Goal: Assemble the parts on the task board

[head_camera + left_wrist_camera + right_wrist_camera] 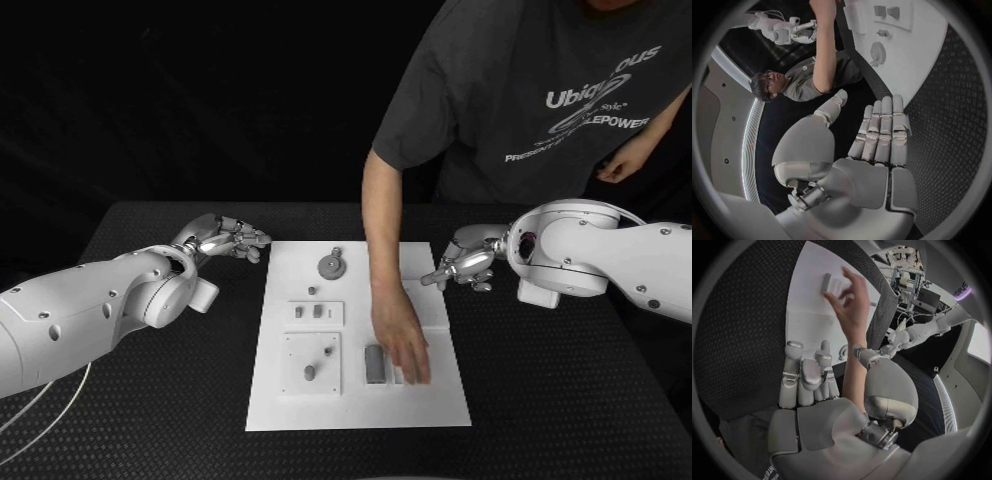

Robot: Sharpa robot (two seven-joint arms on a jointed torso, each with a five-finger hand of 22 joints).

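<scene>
Task board (433, 405), white plate, mid-table: a person's hand (400, 345) rests on its near right part, covering a grey block (375, 363). I judge the board is being set up; I would keep both arms outside until it withdraws.
Small grey parts (309, 312): shapes hard to make out.
Round part (333, 265), far end.
Left hand (224, 240), right hand (469, 262): flank the board's far corners, fingers side by side, holding nothing.

Person's arm (381, 245) stretches across task board (433, 400), blocking its right half; bare desk (159, 430) flanks both sides.
</scene>
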